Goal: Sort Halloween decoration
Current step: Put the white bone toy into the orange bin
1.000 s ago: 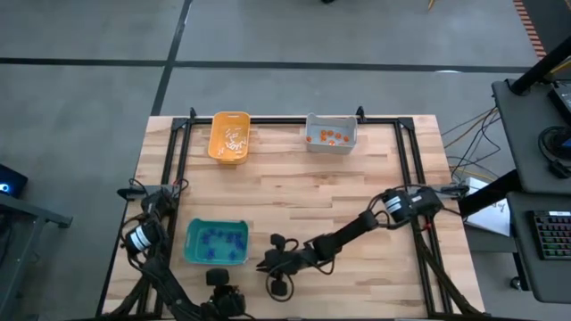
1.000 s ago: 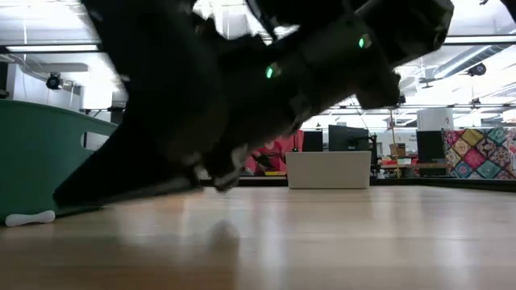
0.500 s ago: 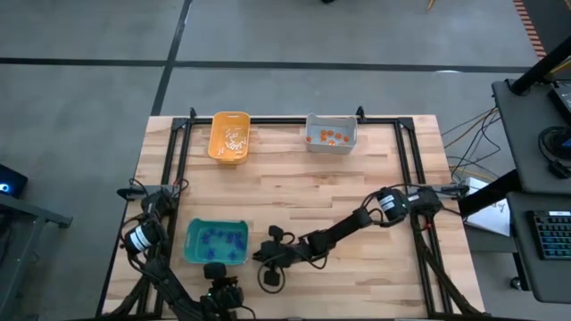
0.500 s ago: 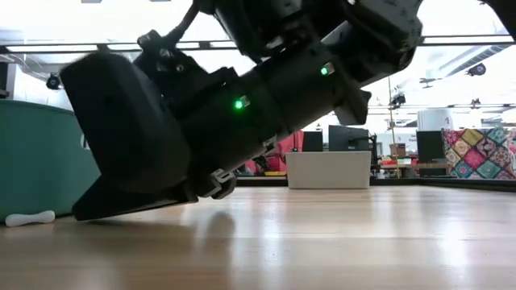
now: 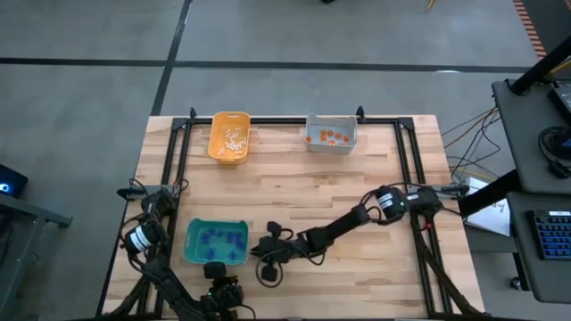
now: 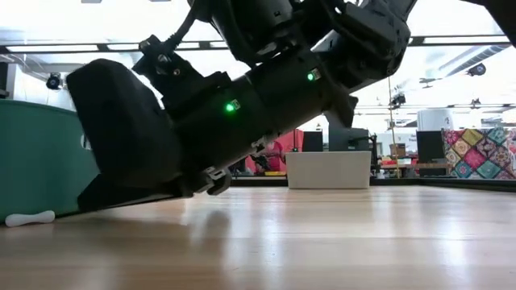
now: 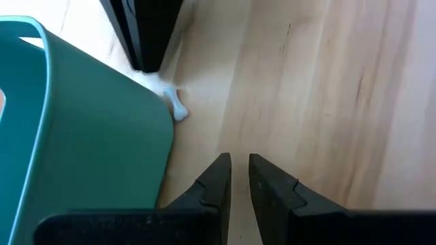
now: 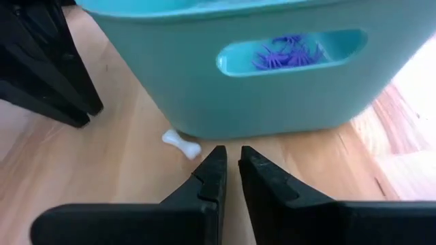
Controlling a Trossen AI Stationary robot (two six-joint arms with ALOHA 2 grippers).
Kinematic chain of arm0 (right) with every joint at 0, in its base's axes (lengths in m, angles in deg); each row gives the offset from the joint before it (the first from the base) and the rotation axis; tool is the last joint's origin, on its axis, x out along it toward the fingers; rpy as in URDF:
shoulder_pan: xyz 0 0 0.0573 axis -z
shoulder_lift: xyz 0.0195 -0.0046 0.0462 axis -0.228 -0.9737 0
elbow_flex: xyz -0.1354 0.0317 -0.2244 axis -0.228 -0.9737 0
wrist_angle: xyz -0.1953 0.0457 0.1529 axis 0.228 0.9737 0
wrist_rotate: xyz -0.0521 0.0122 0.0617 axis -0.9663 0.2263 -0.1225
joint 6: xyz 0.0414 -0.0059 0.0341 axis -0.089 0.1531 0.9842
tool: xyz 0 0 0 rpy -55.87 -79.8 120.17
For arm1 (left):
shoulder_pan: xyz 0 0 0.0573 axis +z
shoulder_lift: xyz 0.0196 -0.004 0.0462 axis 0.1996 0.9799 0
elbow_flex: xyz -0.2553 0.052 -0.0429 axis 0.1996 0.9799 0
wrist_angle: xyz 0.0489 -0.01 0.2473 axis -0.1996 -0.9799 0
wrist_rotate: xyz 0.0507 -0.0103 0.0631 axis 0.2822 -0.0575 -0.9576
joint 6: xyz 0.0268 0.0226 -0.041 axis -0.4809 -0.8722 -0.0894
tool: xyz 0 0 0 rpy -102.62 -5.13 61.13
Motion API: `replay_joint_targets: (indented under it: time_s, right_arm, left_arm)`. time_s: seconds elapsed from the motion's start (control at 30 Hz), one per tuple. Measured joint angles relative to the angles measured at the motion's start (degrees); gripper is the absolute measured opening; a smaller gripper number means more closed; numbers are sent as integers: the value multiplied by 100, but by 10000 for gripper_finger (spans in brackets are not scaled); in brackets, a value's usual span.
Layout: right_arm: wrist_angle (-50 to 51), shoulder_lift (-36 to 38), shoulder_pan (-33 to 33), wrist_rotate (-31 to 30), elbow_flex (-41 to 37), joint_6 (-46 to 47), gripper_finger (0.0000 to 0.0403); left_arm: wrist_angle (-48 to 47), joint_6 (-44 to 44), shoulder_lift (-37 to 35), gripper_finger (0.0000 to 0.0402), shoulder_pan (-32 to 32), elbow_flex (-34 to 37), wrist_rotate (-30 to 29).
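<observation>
A small white bone-shaped trinket (image 8: 180, 144) lies flat on the table beside the teal bin (image 8: 272, 95), at its near right corner; it also shows in the left wrist view (image 7: 176, 109) and the low view (image 6: 31, 217). Purple spiky trinkets (image 8: 285, 54) show through the bin's handle slot. My right gripper (image 8: 231, 163) hangs low just short of the bone, pointing at the bin, shut with only a thin slit and nothing in it. My left gripper (image 7: 238, 177) stands a little nearer the table's near edge, shut the same way, pointing at the bone.
An orange-yellow bin (image 5: 229, 136) with white pieces and a grey bin (image 5: 331, 132) with orange pieces stand at the far edge. The two arms' fingers lie close together by the teal bin (image 5: 216, 242). Bare wood stretches across the table's middle and right.
My right gripper has slid toward the table's left edge, low over the wood, up to the teal bin's corner and the white bone. My left gripper has sunk a little. Neither has changed its fingers' gap, and the bone has stayed put.
</observation>
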Motion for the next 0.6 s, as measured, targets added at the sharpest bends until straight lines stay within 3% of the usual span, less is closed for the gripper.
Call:
replay_joint_targets:
  time_s: [0.23, 0.6]
  right_arm:
    - [-218, -385, -18, 25, 327, -13, 38]
    - [-92, -379, -134, 373, 495, 73, 38]
  left_arm:
    - [51, 7, 0, 36, 9, 0, 0]
    - [107, 42, 0, 36, 9, 0, 11]
